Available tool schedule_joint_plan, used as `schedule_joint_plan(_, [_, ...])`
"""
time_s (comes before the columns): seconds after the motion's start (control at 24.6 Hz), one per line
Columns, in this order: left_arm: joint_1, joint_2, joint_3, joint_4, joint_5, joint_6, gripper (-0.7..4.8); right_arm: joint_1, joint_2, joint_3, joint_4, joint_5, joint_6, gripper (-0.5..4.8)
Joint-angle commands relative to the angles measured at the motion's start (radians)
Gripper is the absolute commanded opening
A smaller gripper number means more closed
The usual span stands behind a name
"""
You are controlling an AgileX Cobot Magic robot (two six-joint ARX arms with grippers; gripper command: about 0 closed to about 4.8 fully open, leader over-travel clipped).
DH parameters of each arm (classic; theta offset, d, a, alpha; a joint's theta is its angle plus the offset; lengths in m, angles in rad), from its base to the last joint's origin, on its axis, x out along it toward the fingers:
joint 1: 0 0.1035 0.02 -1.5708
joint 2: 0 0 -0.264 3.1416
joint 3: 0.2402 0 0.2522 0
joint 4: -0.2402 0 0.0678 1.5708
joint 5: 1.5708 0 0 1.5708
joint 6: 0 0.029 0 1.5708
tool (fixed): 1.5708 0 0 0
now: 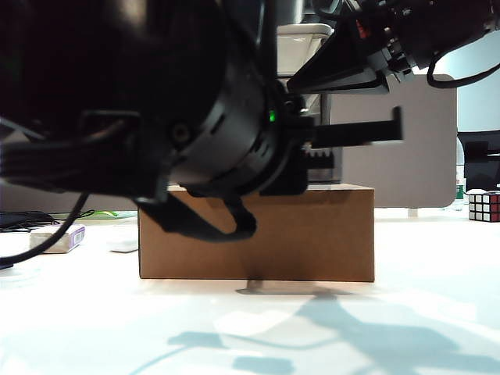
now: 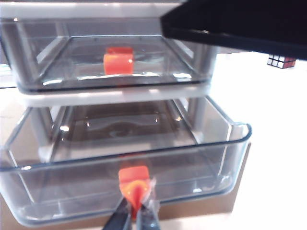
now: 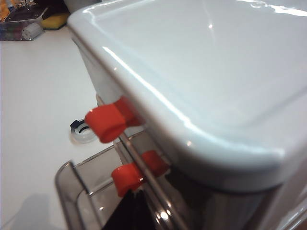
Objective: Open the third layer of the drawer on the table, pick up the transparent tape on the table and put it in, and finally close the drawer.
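In the left wrist view the third layer (image 2: 201, 158), a smoky see-through drawer, stands pulled out of the drawer unit (image 2: 120, 96). My left gripper (image 2: 136, 213) is shut on its red-orange handle (image 2: 133, 178). The layer above (image 2: 118, 61) is pushed in. My right gripper (image 3: 127, 215) hovers at the front of the unit, below its white top (image 3: 216, 72), its black fingers pressed together and holding nothing. The transparent tape (image 3: 82, 134) lies flat on the table (image 3: 38, 96) beside the unit. In the exterior view the left arm (image 1: 195, 117) hides most of the unit (image 1: 303, 37).
The unit stands on a brown cardboard box (image 1: 258, 234). A Rubik's cube (image 1: 483, 205) sits at the far right of the table. A whitish block with a purple label (image 1: 66, 237) and a small white oval thing (image 1: 123, 246) lie left of the box.
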Motion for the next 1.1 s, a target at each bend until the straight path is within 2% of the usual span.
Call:
schedule_joint_plan(0.04, [-0.044, -0.002, -0.002, -0.002, -0.043, -0.003, -0.05, 0.001, -0.003, 0.007, 0.020, 0.017, 0.001, -0.05])
schedule_joint_plan(0.2, [-0.083, -0.002, -0.018, 0.000, -0.095, -0.004, -0.05, 0.001, -0.003, 0.007, 0.020, 0.017, 0.001, -0.05])
schedule_joint_plan(0.37, [-0.101, -0.002, -0.037, -0.001, -0.106, -0.007, -0.03, 0.001, -0.003, 0.007, 0.020, 0.016, 0.001, -0.05])
schedule_joint_plan(0.41, [-0.103, -0.002, -0.040, -0.002, -0.106, -0.007, 0.15, 0.001, -0.003, 0.007, 0.020, 0.016, 0.001, -0.05])
schedule_joint_plan(0.45, [-0.103, -0.002, -0.045, -0.001, -0.101, -0.007, 0.61, 0.001, -0.003, 0.007, 0.020, 0.016, 0.001, -0.05])
schedule_joint_plan(0.53, [-0.105, -0.002, -0.051, 0.001, -0.101, -0.007, 1.85, 0.001, -0.003, 0.007, 0.019, 0.015, 0.001, -0.05])
schedule_joint_plan(0.61, [-0.114, -0.002, -0.051, 0.000, -0.101, -0.006, 2.47, 0.001, -0.003, 0.007, 0.019, 0.014, 0.001, -0.05])
schedule_joint_plan(0.73, [-0.173, -0.033, -0.051, 0.002, -0.148, 0.007, 2.46, 0.001, -0.003, 0.007, 0.019, 0.013, 0.001, -0.05])
schedule_joint_plan(0.77, [-0.219, -0.076, -0.053, 0.002, -0.229, 0.070, 2.44, 0.001, -0.003, 0.007, 0.017, 0.013, 0.001, -0.05])
schedule_joint_plan(0.85, [-0.253, -0.140, -0.067, 0.002, -0.269, 0.164, 2.39, 0.001, -0.003, 0.007, 0.013, 0.010, 0.002, -0.05])
schedule_joint_plan(0.93, [-0.278, -0.243, -0.106, 0.002, -0.271, 0.225, 2.00, 0.001, -0.003, 0.007, 0.005, -0.017, 0.005, -0.05])
schedule_joint_plan(1.02, [-0.267, -0.433, -0.195, -0.001, -0.262, 0.243, 1.44, 0.001, -0.004, 0.007, -0.025, -0.050, 0.005, -0.05])
schedule_joint_plan(1.1, [-0.201, -0.626, -0.288, -0.002, -0.217, 0.280, 1.42, 0.001, -0.011, 0.007, -0.067, -0.069, 0.005, -0.05])
